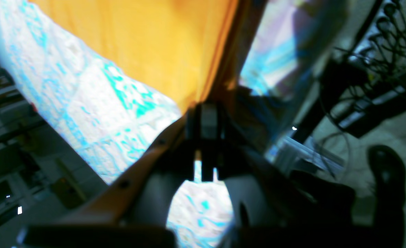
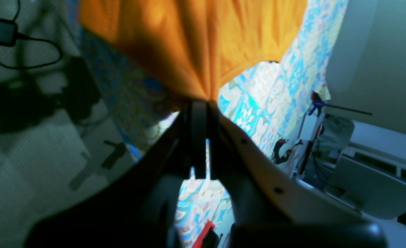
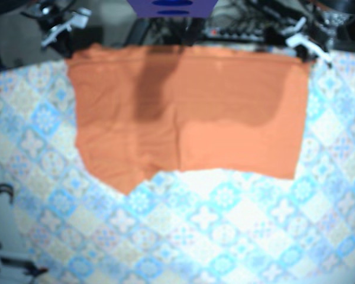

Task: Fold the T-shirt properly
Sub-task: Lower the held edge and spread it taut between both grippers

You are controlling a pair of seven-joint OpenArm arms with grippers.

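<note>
Left fingers (image 1: pixel 208 121) and right fingers (image 2: pixel 198 120) clamp T-shirt (image 3: pixel 183 118) (orange, 2 corners).

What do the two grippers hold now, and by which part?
Both hold the orange T-shirt by its edge at the top of the base view: the left gripper pinches one corner, the right gripper the other.

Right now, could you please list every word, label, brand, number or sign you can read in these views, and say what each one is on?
None can be read in any view.
The orange T-shirt shows no print.
The tablecloth bears only a tile pattern.
The purple object at the top edge of the base view carries dark oval marks, too blurred to read.
</note>
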